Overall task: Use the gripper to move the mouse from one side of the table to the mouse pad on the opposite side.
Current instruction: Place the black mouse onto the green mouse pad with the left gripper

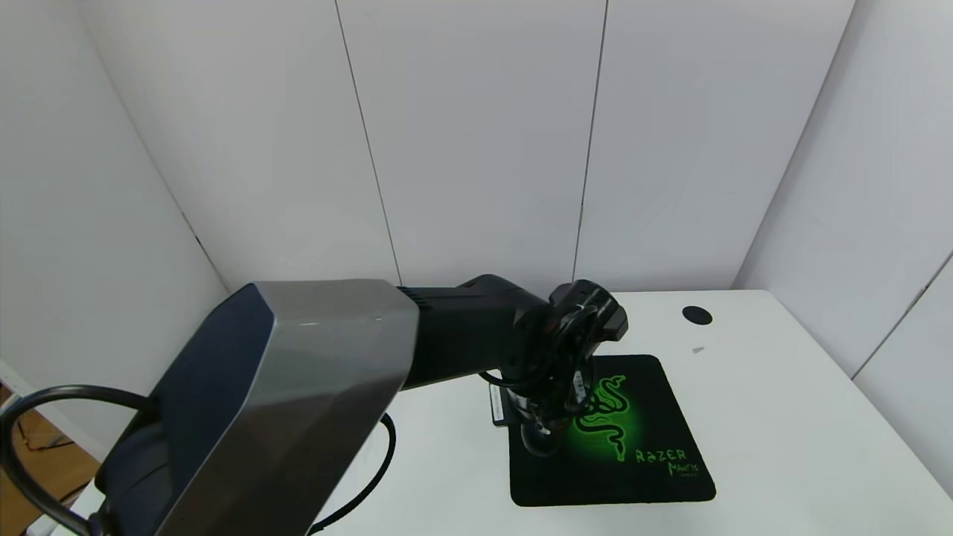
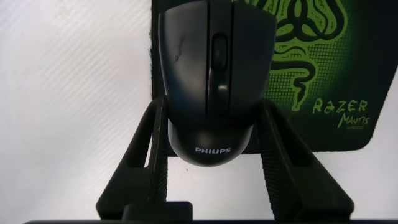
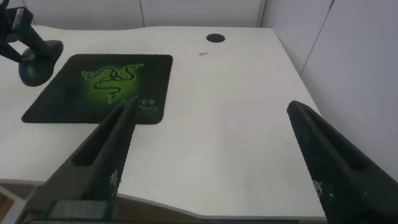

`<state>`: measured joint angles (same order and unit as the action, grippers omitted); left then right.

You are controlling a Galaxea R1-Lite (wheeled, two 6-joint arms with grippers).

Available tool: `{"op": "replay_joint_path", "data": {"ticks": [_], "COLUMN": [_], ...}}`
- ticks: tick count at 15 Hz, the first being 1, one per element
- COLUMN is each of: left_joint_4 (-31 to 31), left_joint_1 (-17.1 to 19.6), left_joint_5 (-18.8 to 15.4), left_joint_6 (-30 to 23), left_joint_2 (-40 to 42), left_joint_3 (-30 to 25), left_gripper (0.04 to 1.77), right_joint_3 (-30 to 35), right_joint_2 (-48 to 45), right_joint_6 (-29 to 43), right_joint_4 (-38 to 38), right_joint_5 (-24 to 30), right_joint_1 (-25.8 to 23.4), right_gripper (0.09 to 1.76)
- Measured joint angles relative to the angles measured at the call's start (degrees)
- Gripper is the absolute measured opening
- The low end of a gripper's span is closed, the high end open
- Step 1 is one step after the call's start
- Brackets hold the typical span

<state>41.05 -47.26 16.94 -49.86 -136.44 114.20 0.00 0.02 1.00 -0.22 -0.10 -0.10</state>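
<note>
My left gripper (image 1: 546,426) is shut on the black mouse (image 1: 537,441), with a finger on each of its sides. It holds the mouse at the left edge of the black mouse pad (image 1: 633,439) with the green snake emblem. In the left wrist view the mouse (image 2: 211,81) fills the gap between the fingers (image 2: 155,134), with the pad (image 2: 323,68) beyond it. The right wrist view shows the mouse (image 3: 38,62) at the pad's (image 3: 99,87) edge; I cannot tell whether it touches the pad. My right gripper (image 3: 211,106) is open and empty over the white table (image 3: 236,137), out of the head view.
A round black hole (image 1: 697,315) is in the table behind the pad, with a small grey scrap (image 1: 697,349) near it. My left arm's grey housing (image 1: 298,402) blocks the table's left part. White walls close in the back and sides.
</note>
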Motion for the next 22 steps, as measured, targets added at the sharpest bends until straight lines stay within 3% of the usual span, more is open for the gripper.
{"op": "replay_joint_path", "data": {"ticks": [5, 22], "left_joint_4": [-0.4, -10.1], "left_joint_1": [-0.2, -1.7], "left_joint_5": [-0.8, -0.8], "left_joint_6": [0.4, 1.9], "left_joint_2": [-2.2, -7.3], "left_joint_3": [0.3, 0.4], "left_gripper": [0.89, 0.89], "right_joint_3": [0.0, 0.0], "right_joint_2": [0.0, 0.0], "right_joint_6": [0.0, 0.0], "right_joint_4": [0.0, 0.0], "right_joint_5": [0.0, 0.0], "right_joint_1": [0.0, 0.0], "right_gripper": [1.71, 1.71]}}
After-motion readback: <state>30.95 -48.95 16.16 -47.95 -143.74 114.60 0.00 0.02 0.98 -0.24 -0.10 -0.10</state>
